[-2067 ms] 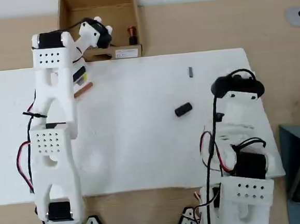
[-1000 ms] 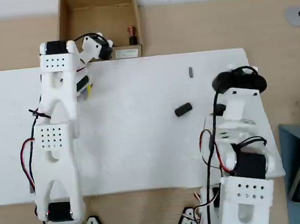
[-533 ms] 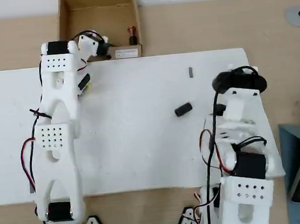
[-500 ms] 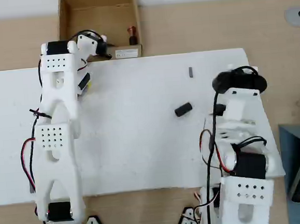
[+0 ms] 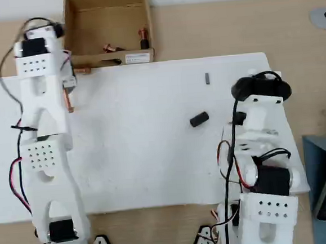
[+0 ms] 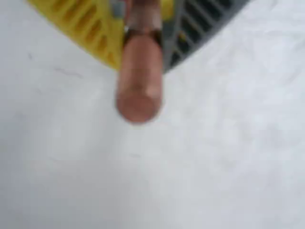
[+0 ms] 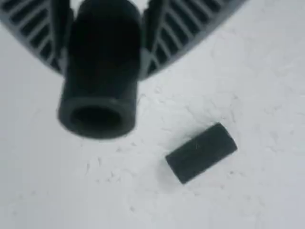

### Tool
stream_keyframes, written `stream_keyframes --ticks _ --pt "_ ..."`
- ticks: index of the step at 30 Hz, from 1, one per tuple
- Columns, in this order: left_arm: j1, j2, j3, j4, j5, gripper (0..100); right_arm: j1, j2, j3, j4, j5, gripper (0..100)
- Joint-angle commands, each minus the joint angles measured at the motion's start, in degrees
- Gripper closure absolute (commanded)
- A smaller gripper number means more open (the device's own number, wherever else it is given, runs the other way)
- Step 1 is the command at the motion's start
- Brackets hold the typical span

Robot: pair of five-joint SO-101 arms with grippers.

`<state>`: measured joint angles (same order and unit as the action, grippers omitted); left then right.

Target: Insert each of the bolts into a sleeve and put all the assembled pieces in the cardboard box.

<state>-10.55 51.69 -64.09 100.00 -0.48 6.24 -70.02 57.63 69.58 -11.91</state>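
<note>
Your left pincer (image 6: pixel 143 26) is pinching a copper bolt (image 6: pixel 139 81) by its upper end. The shank hangs free, likely so it can feed into a sleeve. Your right pincer (image 7: pixel 102 28) grips a black sleeve (image 7: pixel 100 90) with its open bore exposed to receive the bolt. A second sleeve (image 5: pixel 199 119) lies loose on the white mat (image 5: pixel 144 168) covering the bench (image 5: pixel 212 27). The left arm is stretched far, just short of the cardboard box (image 5: pixel 107 22), and the right arm reaches forward over the mat.
</note>
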Motion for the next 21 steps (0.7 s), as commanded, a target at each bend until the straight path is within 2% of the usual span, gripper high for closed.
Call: stream_keyframes --ticks 1,11,17,21 --pt "-2.3 -4.5 0.0 0.4 10.0 100 -0.7 -0.7 -4.4 -1.0 -0.1 98.9" --pt "-6.7 -5.1 7.7 0.4 38.9 100 -0.7 -0.8 -5.1 -0.9 -0.2 98.9" --pt "-11.0 -5.1 15.6 0.4 52.0 100 -0.7 -0.8 -6.6 -0.8 -0.1 98.9" --pt "-14.2 -5.1 21.2 0.4 57.7 100 -0.7 -0.8 -6.6 -0.8 -0.1 98.9"
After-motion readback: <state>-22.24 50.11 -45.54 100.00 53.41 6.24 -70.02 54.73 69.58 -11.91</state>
